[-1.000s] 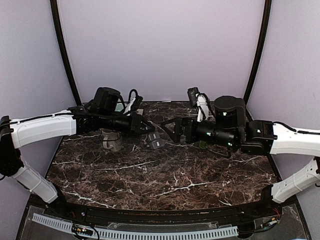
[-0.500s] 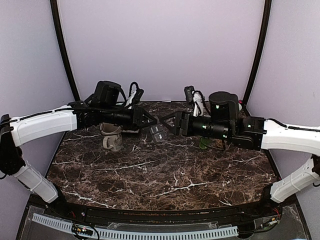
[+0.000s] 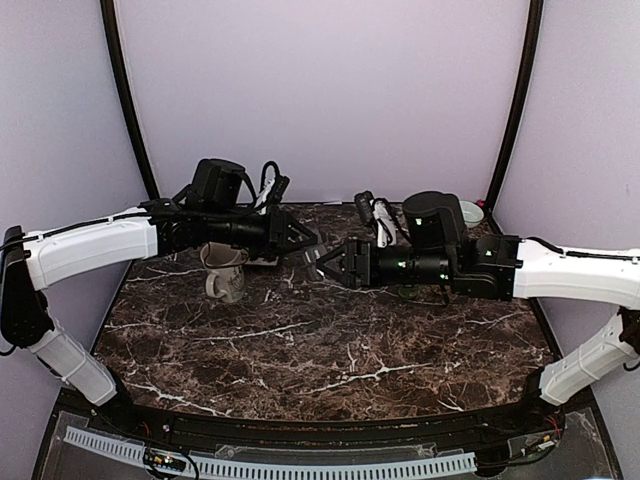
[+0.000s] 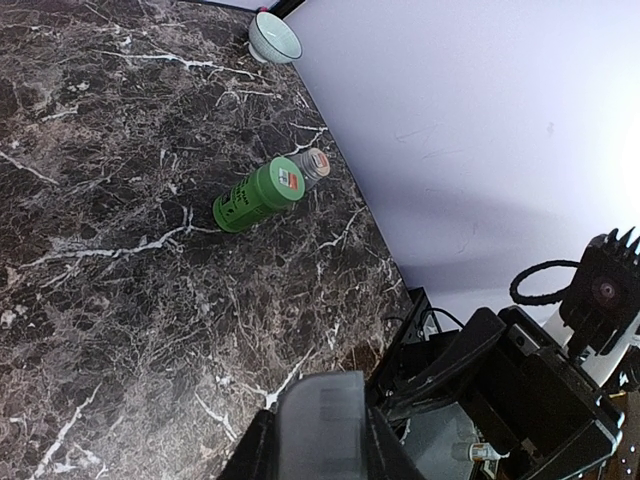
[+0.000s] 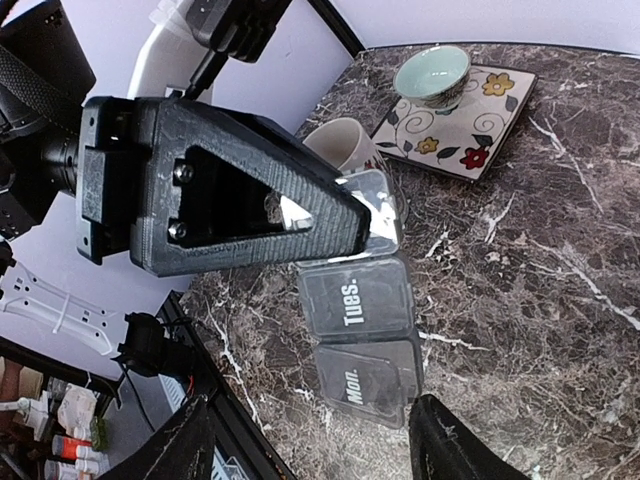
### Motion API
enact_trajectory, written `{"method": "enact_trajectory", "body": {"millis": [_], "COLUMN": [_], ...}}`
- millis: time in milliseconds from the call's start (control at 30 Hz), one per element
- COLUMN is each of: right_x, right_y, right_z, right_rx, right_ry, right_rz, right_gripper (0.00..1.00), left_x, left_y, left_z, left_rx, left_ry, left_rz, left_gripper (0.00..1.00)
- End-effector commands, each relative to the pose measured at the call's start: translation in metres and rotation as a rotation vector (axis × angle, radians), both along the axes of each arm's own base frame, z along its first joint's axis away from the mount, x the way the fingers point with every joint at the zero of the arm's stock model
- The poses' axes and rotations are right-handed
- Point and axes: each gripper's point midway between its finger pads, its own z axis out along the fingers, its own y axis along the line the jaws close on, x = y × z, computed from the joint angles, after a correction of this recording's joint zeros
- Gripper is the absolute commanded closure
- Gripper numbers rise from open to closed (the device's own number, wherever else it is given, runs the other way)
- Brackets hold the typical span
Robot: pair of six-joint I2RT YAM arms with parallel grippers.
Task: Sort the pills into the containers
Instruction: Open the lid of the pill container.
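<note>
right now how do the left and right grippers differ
The left gripper is shut on one end of the container strip; the right gripper is open, jaws either side of the strip's Mon. end, not clamped. The left is on the mug side, the right opposite it. Both are black and two-fingered.

Soft, even light; mild wide-angle edge distortion.

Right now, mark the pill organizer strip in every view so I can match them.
Top external: the pill organizer strip sits at centre, at the tips of the left fingers.
Left wrist: strip at bottom centre, clamped.
Right wrist: strip at centre, lids reading Tues. and Mon.
Shared landmark: the left fingers gripping it, in all three.
</note>
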Motion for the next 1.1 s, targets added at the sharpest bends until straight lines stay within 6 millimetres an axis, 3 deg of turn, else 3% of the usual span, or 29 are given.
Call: {"method": "enact_trajectory", "body": {"millis": [0,367,700,967,1067], "right_x": [0.001,0.007,0.008,0.014,0.017], "right_y": [0.005,0.006,0.014,0.016,0.018], "right_z": [0.001,-0.007,-0.006,-0.005,-0.015], "right_rx": [0.017,0.006,0.009,-0.025,-0.063], "right_ry": [0.014,0.022,0.025,0.004,0.008], "right_rz": [0.018,0.012,0.036,0.019,0.017], "right_gripper": [0.33,0.35,0.53,0.62,0.66], "left_x": [0.001,0.002,0.006,0.011,0.013], "left_y": [-0.004,-0.006,-0.005,-0.004,-0.006], "left_z": [0.013,0.013,0.011,0.006,0.006], "left_rx": [-0.032,-0.036,-0.032,-0.02,-0.018], "left_ry": [-0.01,-0.007,-0.005,0.006,0.011], "left_rz": [-0.01,-0.019,-0.022,-0.011,-0.011], "left_gripper": [1.0,1.0,1.0,1.0,1.0]}}
